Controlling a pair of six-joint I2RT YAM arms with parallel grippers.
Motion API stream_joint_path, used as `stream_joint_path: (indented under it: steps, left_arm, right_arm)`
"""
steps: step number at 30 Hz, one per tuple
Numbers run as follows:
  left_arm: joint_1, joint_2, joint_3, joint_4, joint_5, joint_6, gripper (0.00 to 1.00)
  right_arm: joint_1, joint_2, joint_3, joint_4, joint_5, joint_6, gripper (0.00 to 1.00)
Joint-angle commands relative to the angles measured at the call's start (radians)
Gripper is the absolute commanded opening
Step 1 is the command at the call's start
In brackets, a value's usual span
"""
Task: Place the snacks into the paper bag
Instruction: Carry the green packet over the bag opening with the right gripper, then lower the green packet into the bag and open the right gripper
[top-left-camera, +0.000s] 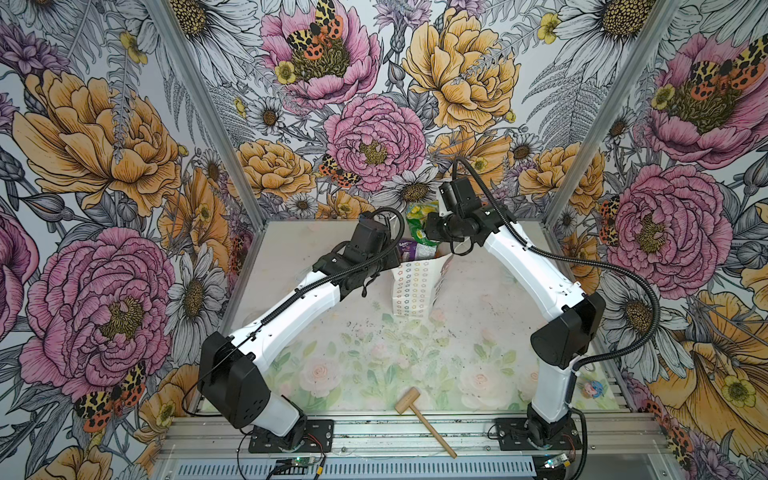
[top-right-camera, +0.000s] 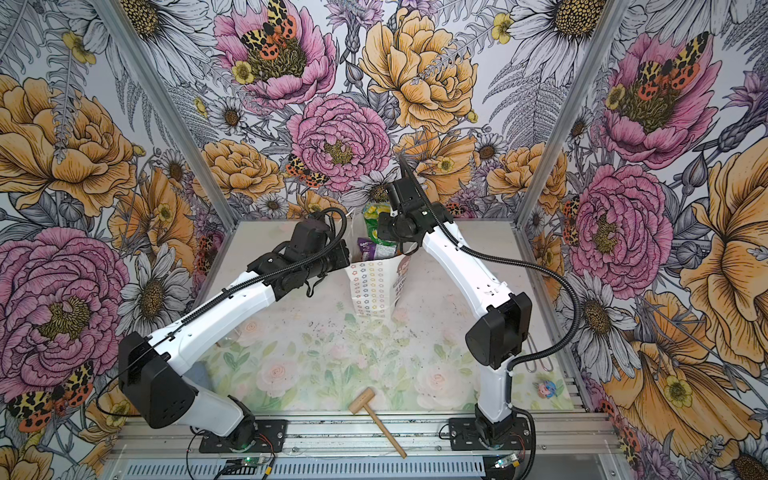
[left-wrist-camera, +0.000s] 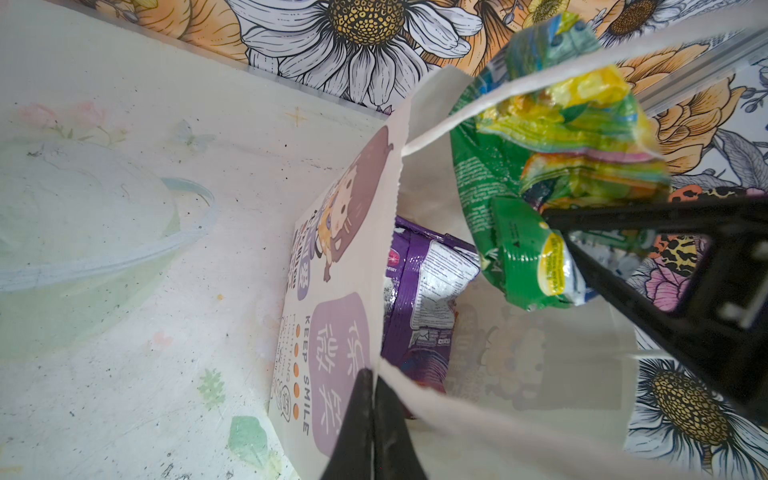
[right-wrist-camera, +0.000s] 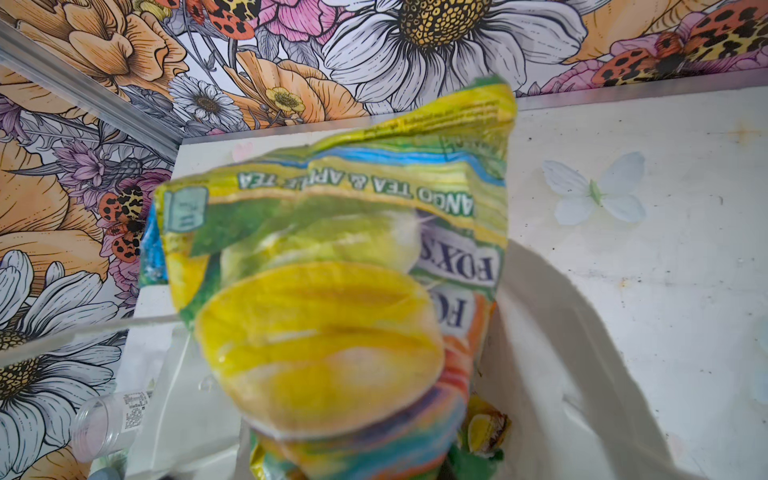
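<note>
The white paper bag (top-left-camera: 415, 291) (top-right-camera: 370, 291) stands at the back middle of the table, with its mouth open. My left gripper (top-left-camera: 395, 258) (left-wrist-camera: 375, 374) is shut on the bag's (left-wrist-camera: 332, 332) near rim. A purple snack packet (top-left-camera: 411, 250) (left-wrist-camera: 419, 299) sticks up inside. My right gripper (top-left-camera: 429, 226) (top-right-camera: 384, 226) is shut on a green and yellow FOX'S packet (top-left-camera: 417, 220) (left-wrist-camera: 540, 166) (right-wrist-camera: 332, 291) held upright over the bag's mouth. Its black fingers (left-wrist-camera: 623, 220) pinch the packet's lower corner. In the right wrist view the packet hides the jaws.
A wooden mallet (top-left-camera: 419, 419) (top-right-camera: 374, 419) lies at the table's front edge. A small colourful figure (top-left-camera: 592, 388) sits at the front right. A clear bowl (left-wrist-camera: 83, 249) lies left of the bag, and a clear jar (right-wrist-camera: 112, 419) lies near it. Floral walls close in three sides.
</note>
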Motion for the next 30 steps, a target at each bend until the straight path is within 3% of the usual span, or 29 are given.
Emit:
stream_joint_path:
  steps: [1, 25, 30]
  left_arm:
    - [0.005, -0.005, 0.025, 0.051, 0.023, 0.000, 0.00]
    - [0.005, -0.009, 0.020, 0.055, 0.028, -0.003, 0.00]
    - [0.005, -0.007, 0.022, 0.055, 0.028, -0.002, 0.00]
  right_arm:
    - [0.005, 0.028, 0.043, 0.041, 0.039, -0.004, 0.00]
    - [0.005, 0.087, 0.085, 0.076, 0.085, -0.019, 0.00]
    - [0.007, 0.077, 0.075, 0.089, 0.067, -0.019, 0.18]
